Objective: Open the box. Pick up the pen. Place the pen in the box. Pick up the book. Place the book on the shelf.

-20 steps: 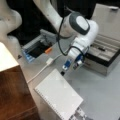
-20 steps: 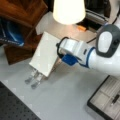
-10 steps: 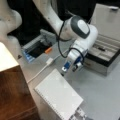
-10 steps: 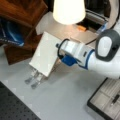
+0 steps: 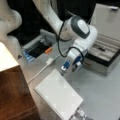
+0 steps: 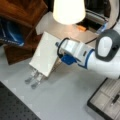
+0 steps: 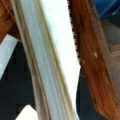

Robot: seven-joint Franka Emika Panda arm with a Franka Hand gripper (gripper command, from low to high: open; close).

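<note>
The box [image 5: 105, 53] stands open at a front view's right with the pen [image 5: 101, 48] lying in its lining. The gripper [image 5: 68, 67] is open at the far edge of the book [image 5: 58, 96], which is tilted up just beside the shelf [image 5: 13, 97], not yet on it.

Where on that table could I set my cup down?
Bare grey tabletop lies between the book and the open box. It is crowded around the gripper at the book's edge, the white cable, and the shelf.
</note>
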